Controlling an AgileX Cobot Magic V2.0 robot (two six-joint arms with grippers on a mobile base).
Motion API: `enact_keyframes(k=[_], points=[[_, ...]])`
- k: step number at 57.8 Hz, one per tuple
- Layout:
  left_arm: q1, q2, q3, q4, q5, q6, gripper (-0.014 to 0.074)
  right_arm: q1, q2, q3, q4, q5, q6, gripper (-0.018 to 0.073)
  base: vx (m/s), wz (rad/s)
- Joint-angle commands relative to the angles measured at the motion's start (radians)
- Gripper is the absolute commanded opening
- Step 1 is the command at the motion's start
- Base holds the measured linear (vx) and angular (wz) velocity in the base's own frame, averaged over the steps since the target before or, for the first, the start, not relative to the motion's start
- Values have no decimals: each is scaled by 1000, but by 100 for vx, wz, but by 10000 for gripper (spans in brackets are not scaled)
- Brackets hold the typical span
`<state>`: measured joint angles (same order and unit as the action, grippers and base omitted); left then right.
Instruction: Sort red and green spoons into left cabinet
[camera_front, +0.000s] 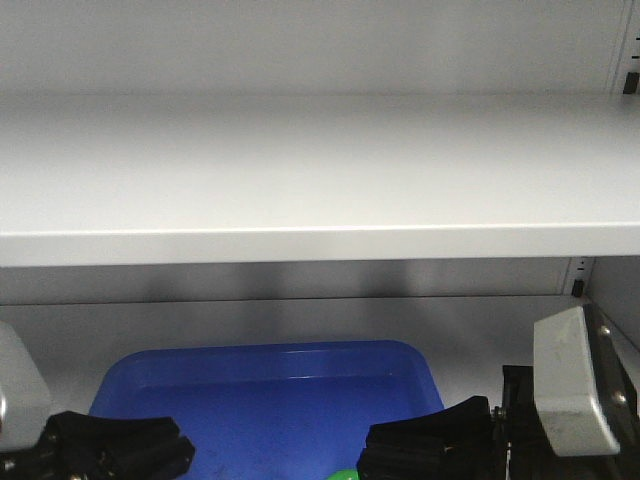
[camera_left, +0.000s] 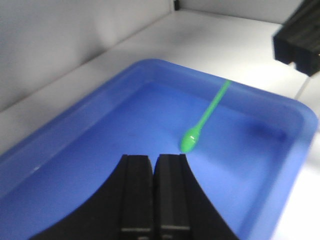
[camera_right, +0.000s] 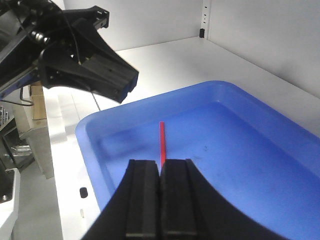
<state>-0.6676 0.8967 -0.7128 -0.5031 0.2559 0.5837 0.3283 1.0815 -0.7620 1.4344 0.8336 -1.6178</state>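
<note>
Nearest, the right gripper (camera_right: 161, 172) pinches the red spoon (camera_right: 162, 140) by one end, above the blue tray (camera_right: 240, 95). The left gripper (camera_left: 153, 165) is pressed together on nothing, just short of the green spoon (camera_left: 202, 120), which lies in the tray. Beyond, the cabinet shelf (camera_front: 320, 170) stands bare. The red spoon looks mid-carry; it next wants releasing into the tray. No writing is readable.

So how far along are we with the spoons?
Green spoon looks done: it lies loose in the blue tray on the cabinet shelf, left gripper shut and empty. Red spoon is in hand, pinched by the right gripper over the tray. Left: releasing it.
</note>
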Motion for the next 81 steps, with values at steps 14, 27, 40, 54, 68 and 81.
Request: enact_keyframes(k=[14,27,40,54,68,81], points=[[0,-33,-29,389,-126,-482,-1,-2,-18,-26,54,15,-4,-3,0,0],[1,-9,-29,407,-193,-463,-1,-2,-18,-26,54,15,-4,-3,0,0],[153,-140,-29,428,-164,-448,-1,-2,-18,-26,54,15,-4,-3,0,0],[364,-339,-27,430,27,-379,-1,-2,-18,-26,54,15,-4,-3,0,0],[472,-492,172,409,-120,-379,-1,-2,-18,-26,54,15,-4,-3,0,0],[522,-664,560,393,-441,-380,-1,-2,-18,-26,54,15,-4,-3,0,0]])
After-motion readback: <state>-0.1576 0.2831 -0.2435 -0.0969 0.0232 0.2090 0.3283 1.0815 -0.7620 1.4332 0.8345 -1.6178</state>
